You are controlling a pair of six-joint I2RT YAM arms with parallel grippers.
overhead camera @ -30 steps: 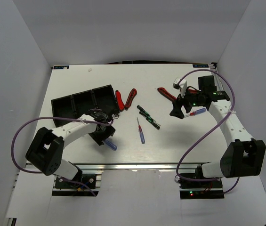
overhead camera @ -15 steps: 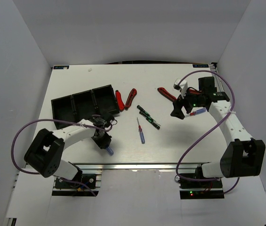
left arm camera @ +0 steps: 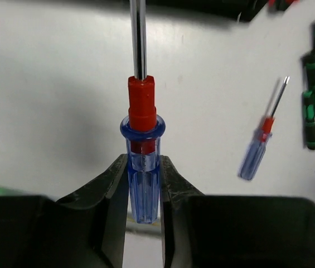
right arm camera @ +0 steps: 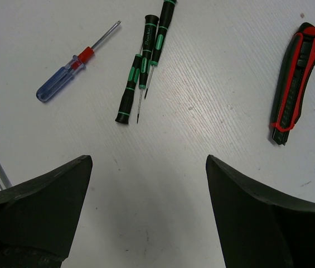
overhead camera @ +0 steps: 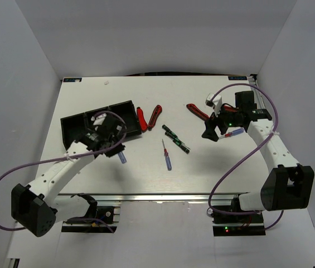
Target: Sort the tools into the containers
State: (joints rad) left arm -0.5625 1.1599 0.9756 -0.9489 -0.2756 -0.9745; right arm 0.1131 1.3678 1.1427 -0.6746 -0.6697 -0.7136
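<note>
Left claw (left arm camera: 144, 170), gripping a blue-handled screwdriver (left arm camera: 143, 106) near the black three-compartment plastic tray (overhead camera: 71, 124), should next drop it inside; right claw (right arm camera: 147, 162) gapes wide.

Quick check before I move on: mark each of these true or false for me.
1. The left gripper is shut on a blue-handled screwdriver. True.
2. The right gripper holds a cutter. False: it is open and empty, and the cutter in its view lies on the table.
3. A second blue screwdriver lies loose beside the black-and-green screwdrivers. True.
4. Two cutters sit inside the tray. False: the two cutters lie on the table, just right of the tray.
</note>
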